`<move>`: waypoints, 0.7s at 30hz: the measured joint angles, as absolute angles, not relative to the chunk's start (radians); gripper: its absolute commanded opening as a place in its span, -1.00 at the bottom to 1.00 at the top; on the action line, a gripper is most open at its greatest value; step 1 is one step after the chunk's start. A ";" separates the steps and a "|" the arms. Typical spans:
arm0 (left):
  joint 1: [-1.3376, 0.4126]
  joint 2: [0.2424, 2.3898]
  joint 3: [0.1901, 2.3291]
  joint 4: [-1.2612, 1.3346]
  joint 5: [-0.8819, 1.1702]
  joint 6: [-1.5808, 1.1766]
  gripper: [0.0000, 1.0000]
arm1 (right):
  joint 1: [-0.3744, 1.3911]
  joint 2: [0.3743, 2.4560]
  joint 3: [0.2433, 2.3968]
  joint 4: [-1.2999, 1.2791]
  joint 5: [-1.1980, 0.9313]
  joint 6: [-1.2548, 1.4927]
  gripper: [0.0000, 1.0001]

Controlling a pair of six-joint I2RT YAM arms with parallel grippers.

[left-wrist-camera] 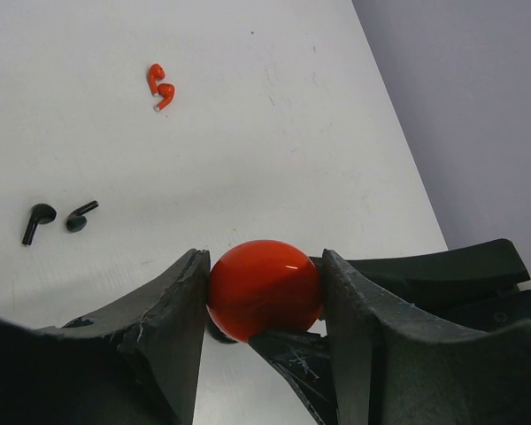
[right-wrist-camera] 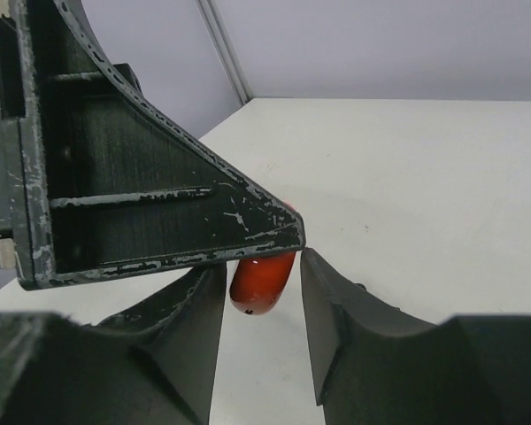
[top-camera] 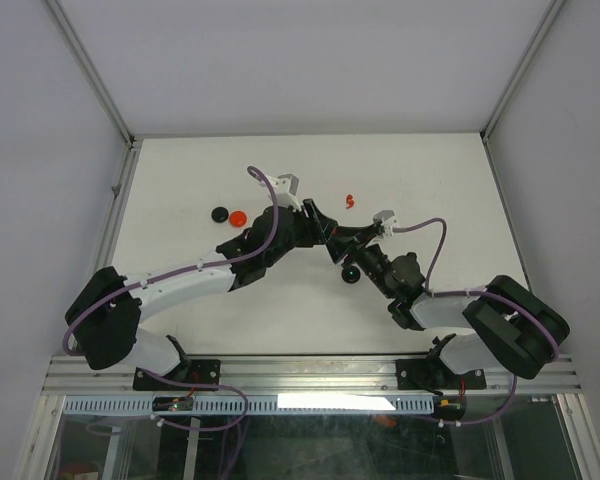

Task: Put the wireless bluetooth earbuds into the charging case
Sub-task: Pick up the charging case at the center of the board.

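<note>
A glossy red round charging case [left-wrist-camera: 265,288] hangs above the table with my left gripper [left-wrist-camera: 265,258] shut on it across its width. My right gripper [right-wrist-camera: 263,301] faces it from the other side, with its jaws on either side of the case's thin edge [right-wrist-camera: 261,282]. A thin gap shows at the right finger [right-wrist-camera: 336,301]. From above, both grippers [top-camera: 325,232] [top-camera: 342,243] meet at mid-table and hide the case. Two red earbuds [left-wrist-camera: 160,87] [top-camera: 350,201] lie together on the table beyond. Two black earbuds [left-wrist-camera: 38,221] [left-wrist-camera: 81,215] lie apart to their left.
A black disc [top-camera: 219,214] and a red disc [top-camera: 238,216] lie side by side at the left of the white table [top-camera: 430,180]. Another black round piece [top-camera: 351,274] sits beneath the right arm. Walls border the table's left, right and far edges.
</note>
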State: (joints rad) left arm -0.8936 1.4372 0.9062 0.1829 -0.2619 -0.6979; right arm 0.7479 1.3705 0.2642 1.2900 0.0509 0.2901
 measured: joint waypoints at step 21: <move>-0.933 1.322 0.803 0.277 -0.287 -0.575 0.40 | 0.748 1.338 0.231 1.367 0.035 0.336 -0.97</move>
